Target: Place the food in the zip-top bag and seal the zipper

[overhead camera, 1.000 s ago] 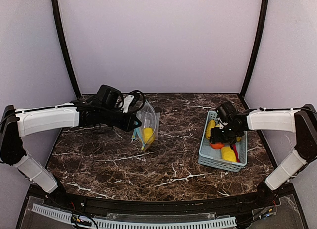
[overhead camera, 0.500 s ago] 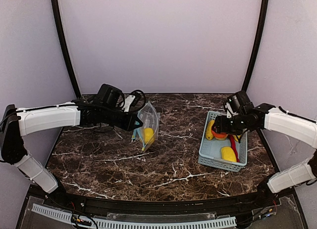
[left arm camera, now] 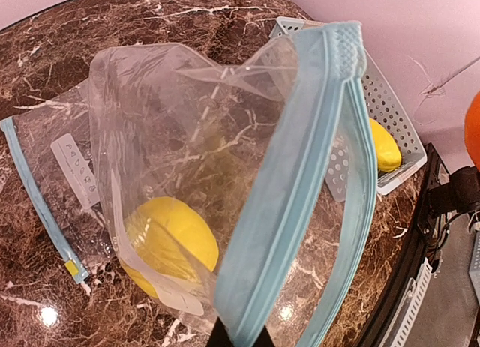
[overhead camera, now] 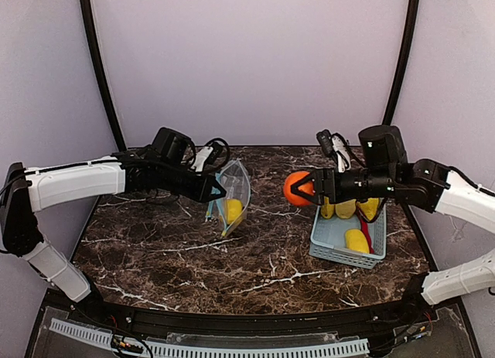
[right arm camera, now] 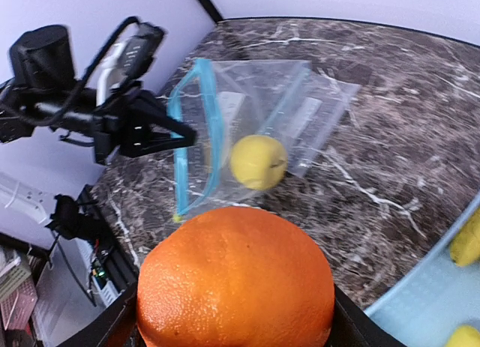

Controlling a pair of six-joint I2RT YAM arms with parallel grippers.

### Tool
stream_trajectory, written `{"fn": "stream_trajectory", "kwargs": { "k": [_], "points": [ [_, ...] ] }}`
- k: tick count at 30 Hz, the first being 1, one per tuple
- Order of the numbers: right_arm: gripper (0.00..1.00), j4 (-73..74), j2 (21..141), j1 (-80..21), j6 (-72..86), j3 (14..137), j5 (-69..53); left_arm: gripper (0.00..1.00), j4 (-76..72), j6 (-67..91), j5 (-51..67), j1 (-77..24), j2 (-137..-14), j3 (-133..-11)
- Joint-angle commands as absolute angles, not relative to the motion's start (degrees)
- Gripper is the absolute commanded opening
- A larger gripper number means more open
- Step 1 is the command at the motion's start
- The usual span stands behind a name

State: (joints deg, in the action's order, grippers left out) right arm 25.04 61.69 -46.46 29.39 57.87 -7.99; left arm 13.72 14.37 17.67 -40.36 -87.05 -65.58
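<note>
— Left side of the counter [overhead camera: 178,250]?
— We find the left pincer [overhead camera: 219,192] closed on the blue zipper rim of the zip-top bag [overhead camera: 234,189], with the bag's mouth standing open. One yellow fruit [overhead camera: 230,210] lies inside.
— And the right?
— We note the right pincer [overhead camera: 308,189] clamped on the orange [overhead camera: 295,188], which is held in the air between the bag and the pale blue basket [overhead camera: 332,250]. Yellow pieces [overhead camera: 356,240] and a red chili [overhead camera: 366,223] lie in that basket.

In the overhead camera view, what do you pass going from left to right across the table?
Left arm → bag → orange → basket.
</note>
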Motion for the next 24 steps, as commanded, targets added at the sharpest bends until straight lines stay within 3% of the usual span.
{"fn": "stream_trajectory", "kwargs": {
  "k": [1,13,24],
  "points": [
    [0.58,13.0,65.9,-52.2,28.8,61.1,-13.4,0.01,15.7,14.0,19.8,-40.3,-87.5,-67.1],
    [0.57,-3.4,83.4,-58.0,29.3,66.9,-10.0,0.01,16.2,14.2,20.6,-40.2,-88.2,-67.5],
    [0.55,-1.6,92.7,-57.9,28.8,71.8,1.4,0.01,16.1,14.9,22.2,-40.0,-89.0,-67.7]
  ]
}}
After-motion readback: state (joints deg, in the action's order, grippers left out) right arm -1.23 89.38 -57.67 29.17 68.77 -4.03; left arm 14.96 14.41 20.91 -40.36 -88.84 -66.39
